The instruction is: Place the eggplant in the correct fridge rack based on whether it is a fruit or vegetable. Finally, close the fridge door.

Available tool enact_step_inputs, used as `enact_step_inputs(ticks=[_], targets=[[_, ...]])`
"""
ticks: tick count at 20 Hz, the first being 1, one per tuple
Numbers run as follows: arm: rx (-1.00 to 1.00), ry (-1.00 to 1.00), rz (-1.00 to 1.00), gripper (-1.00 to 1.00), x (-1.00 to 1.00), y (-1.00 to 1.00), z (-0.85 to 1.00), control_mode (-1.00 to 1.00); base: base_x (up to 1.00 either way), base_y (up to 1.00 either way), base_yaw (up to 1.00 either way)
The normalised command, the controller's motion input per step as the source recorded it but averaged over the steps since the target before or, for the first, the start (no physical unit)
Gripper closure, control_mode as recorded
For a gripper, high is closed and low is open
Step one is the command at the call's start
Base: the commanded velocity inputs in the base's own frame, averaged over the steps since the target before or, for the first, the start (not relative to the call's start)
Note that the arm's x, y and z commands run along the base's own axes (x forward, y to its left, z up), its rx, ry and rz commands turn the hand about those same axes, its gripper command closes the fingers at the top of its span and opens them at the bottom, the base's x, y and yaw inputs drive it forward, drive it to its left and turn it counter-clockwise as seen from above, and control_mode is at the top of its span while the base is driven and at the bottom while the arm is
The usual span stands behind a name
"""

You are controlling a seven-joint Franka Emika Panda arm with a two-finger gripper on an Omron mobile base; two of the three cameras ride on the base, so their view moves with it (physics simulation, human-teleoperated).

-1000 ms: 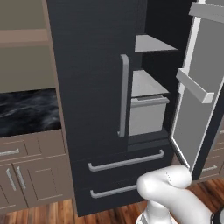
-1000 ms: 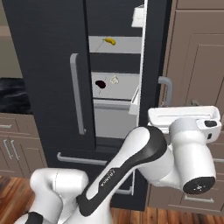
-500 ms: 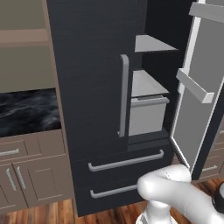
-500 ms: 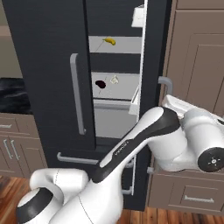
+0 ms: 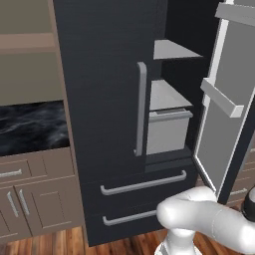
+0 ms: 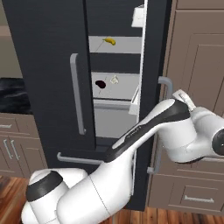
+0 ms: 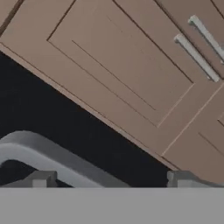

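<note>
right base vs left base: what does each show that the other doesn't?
Right base alone: the eggplant lying on the fridge rack, a pale item beside it, a banana on the higher shelf, and the arm reaching behind the fridge door by its handle.
Left base alone: the door's pale inner lining with a bin.
Both: the open fridge, the closed left leaf with its bar handle, the rack and the drawer front under it.

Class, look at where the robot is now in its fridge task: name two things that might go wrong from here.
1. The open gripper sits at the fridge door handle without gripping it; a push may slip off.
2. The eggplant lies near the fridge rack front edge, so a hard slam may roll it.
</note>
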Motion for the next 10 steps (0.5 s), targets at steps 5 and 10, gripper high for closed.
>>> enact_step_inputs(ticks=[5, 10], targets=[[0.45, 0.1, 0.06, -1.0, 0.0, -0.01, -0.7, -1.0, 0.0, 0.0, 0.0], [0.31, 0.07, 0.05, -1.0, 0.06, 0.0, -0.53, -1.0, 0.0, 0.0, 0.0]])
